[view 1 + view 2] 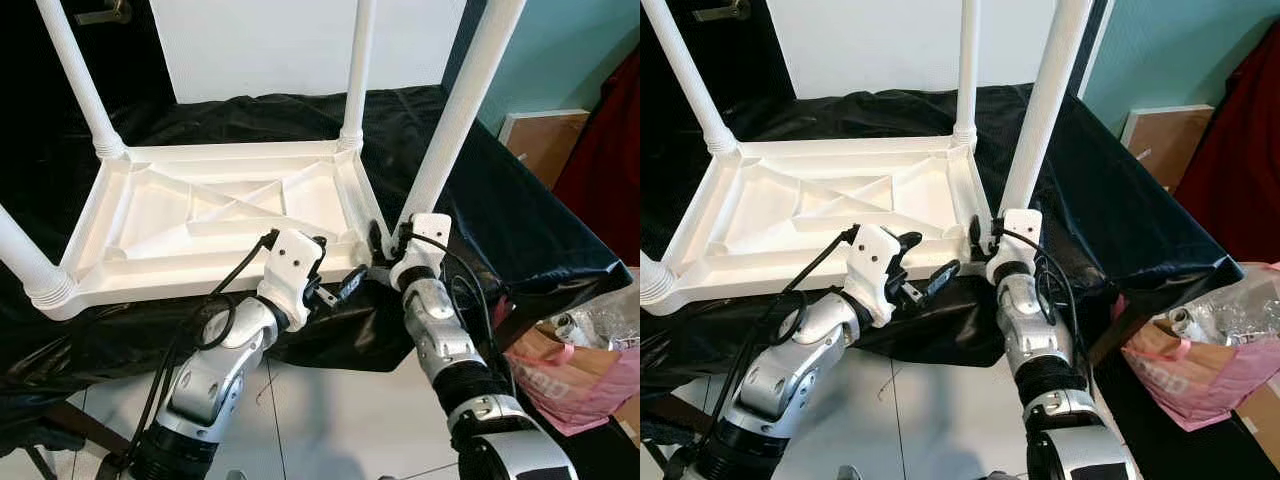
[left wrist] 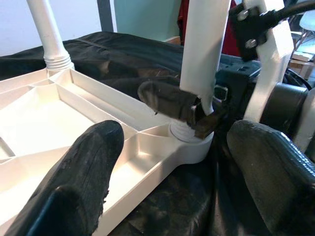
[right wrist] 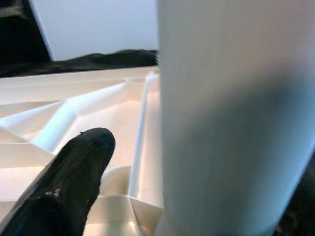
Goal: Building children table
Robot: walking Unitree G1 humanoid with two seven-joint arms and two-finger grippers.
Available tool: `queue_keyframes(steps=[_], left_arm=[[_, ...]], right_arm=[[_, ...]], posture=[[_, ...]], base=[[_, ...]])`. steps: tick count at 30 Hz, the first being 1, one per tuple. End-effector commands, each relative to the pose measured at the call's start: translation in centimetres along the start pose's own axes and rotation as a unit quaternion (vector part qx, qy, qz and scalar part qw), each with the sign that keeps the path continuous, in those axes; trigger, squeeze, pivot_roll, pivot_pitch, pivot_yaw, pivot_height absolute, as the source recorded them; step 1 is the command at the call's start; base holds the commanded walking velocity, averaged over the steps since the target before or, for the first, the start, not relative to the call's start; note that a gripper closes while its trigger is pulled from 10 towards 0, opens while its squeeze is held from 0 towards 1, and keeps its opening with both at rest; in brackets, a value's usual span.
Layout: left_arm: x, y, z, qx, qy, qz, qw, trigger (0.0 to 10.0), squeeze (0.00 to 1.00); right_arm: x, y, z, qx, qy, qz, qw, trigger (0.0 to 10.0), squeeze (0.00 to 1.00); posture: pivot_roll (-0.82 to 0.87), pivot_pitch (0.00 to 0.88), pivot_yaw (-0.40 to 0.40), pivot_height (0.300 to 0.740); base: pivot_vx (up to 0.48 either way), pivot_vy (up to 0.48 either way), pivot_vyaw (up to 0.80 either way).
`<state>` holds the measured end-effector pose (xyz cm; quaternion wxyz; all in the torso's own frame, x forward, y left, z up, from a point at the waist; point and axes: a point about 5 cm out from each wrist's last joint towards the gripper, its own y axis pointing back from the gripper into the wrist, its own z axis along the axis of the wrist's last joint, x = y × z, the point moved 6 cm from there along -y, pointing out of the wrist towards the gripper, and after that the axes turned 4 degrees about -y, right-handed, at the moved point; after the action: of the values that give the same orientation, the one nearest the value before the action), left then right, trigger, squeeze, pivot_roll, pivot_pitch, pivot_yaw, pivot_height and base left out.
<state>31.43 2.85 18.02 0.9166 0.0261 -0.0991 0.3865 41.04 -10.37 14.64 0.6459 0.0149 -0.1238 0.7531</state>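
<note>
A white plastic children's table (image 1: 215, 215) lies upside down at the centre of the head views, its ribbed underside facing up and showing a web of moulded braces. Four round white legs stand up from its corner sockets: one at the upper left (image 1: 80, 80), one at the upper middle (image 1: 358, 70), one cut off at the left edge (image 1: 25, 262), and the nearest leg (image 1: 462, 110) rising from the corner at centre right to the top of the frame. Threaded collars show where the far legs meet the frame.

The right gripper (image 1: 385, 240) is open around the base of the nearest leg, one black finger (image 3: 74, 177) lying beside the white tube in the right wrist view. The left gripper (image 1: 340, 288) hangs released just beside that same corner, at the table's near edge; its two black fingers (image 2: 88, 167) are spread wide in the left wrist view and touch nothing.

The table rests on a worktop (image 1: 520, 200) draped in wrinkled black cloth. Behind it, at the top of the frame, are a white wall panel (image 1: 260, 45) and a teal wall (image 1: 580, 50). A brown cardboard box (image 1: 545, 140) stands at the right, and a pink bag (image 1: 565, 375) sits at the lower right on a pale tiled floor (image 1: 320, 420).
</note>
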Motion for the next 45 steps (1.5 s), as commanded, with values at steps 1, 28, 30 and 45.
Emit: queue_keyframes(steps=[1,28,30,45], left_arm=[[-0.5,-0.2,0.2,-0.005,-0.002,-0.018,1.0,10.0,0.0],[-0.4,-0.2,0.5,-0.006,-0.002,-0.021,1.0,10.0,0.0],[-0.4,-0.2,0.5,-0.006,-0.002,-0.02,1.0,10.0,0.0],[-0.4,0.0,0.4,-0.002,0.0,-0.02,1.0,10.0,0.0]], right_arm=[[-0.3,0.4,-0.3,0.002,-0.004,0.007,1.0,10.0,1.0],[-1.5,0.4,-0.7,0.089,0.08,0.241,0.963,4.1,0.0],[-1.7,0.4,-0.8,0.093,0.079,0.241,0.963,2.4,0.0],[-3.3,1.1,-2.2,0.122,0.075,0.225,0.964,10.0,0.0]], posture=[[0.01,0.017,-0.05,0.74],[0.01,0.047,-0.036,0.74],[0.01,0.048,-0.036,0.74],[0.0,0.061,-0.031,0.74]], base=[[0.0,0.0,0.0],[0.0,0.0,0.0],[0.0,0.0,0.0],[0.0,0.0,0.0]])
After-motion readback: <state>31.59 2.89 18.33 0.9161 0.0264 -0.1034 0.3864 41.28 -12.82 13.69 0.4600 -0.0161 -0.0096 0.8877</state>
